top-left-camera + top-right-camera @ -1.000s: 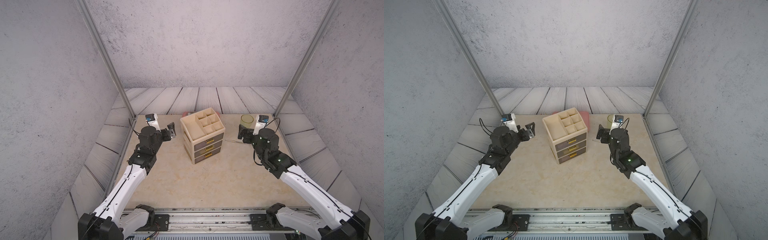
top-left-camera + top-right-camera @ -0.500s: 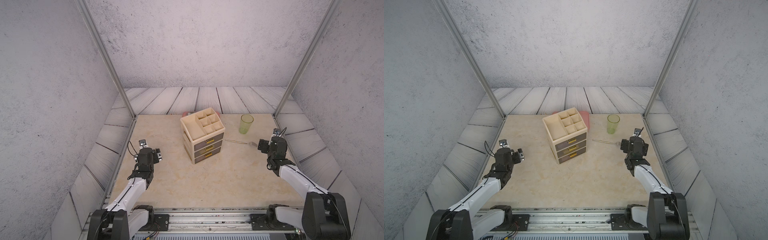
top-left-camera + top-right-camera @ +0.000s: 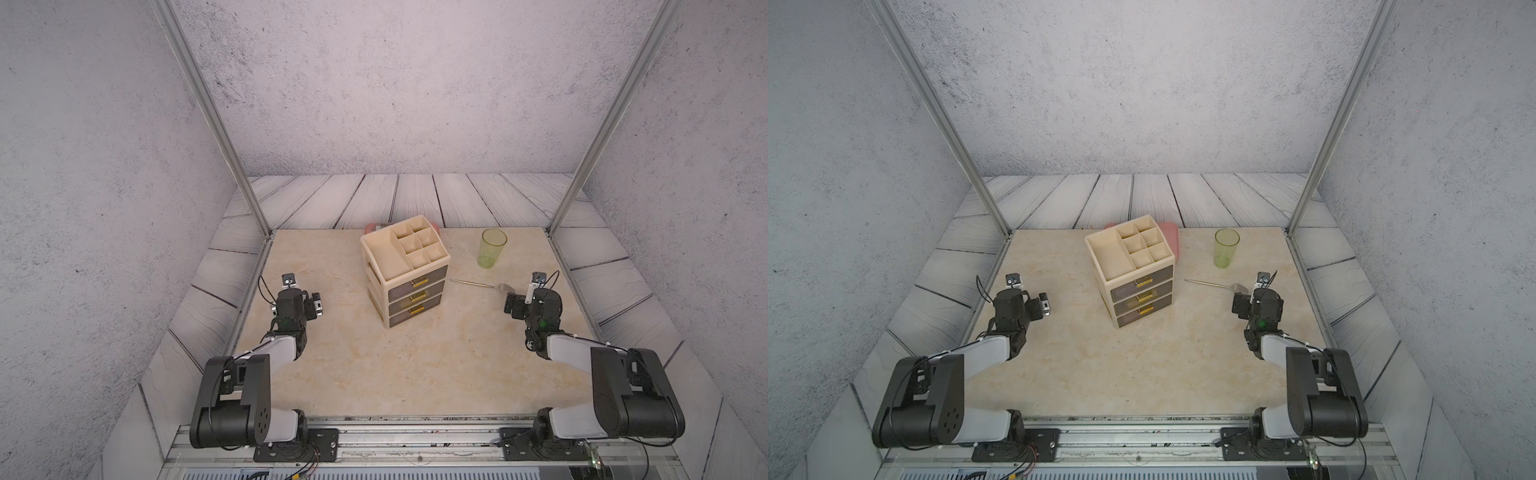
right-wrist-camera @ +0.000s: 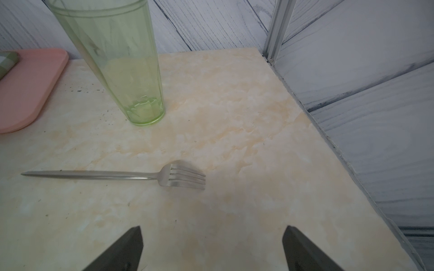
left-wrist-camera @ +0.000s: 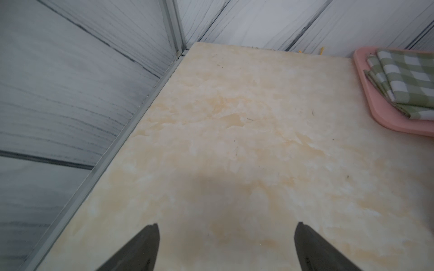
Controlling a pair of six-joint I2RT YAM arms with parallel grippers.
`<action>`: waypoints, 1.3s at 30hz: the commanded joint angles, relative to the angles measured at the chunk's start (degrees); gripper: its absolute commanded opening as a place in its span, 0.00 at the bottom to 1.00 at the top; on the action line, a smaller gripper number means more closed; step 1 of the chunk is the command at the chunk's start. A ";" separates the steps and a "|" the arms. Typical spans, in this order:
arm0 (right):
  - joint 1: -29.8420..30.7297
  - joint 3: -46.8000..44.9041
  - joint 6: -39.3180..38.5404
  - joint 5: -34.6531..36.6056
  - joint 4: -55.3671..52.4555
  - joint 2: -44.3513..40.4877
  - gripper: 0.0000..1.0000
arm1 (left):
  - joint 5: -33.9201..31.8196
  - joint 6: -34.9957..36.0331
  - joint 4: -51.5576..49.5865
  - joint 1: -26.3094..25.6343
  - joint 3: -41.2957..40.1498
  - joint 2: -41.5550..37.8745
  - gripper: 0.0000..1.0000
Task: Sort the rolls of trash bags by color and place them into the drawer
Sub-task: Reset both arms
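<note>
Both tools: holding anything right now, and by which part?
Nothing is held. The left tool and right tool both stand open and empty above the table; the fork lies untouched in front of the right tool.

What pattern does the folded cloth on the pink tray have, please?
The cloth is green-and-white check, clearest in the left wrist view.

Cream drawer unit [image 3: 405, 272], grey-brown drawer fronts, gold handles. Right of it: cup [image 3: 493, 249] translucent green, fork [image 4: 173, 179] silver. Behind it: tray [image 5: 385, 115] pink, cloth [image 5: 408, 77] on it green-and-white check. Table [image 3: 374, 365] beige marble pattern. My arms [image 3: 282, 349] black and white.
</note>
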 commanded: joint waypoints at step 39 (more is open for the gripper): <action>2.85 1.20 -3.01 -1.83 7.28 5.21 0.99 | 6.87 5.67 8.23 0.12 1.65 6.97 0.96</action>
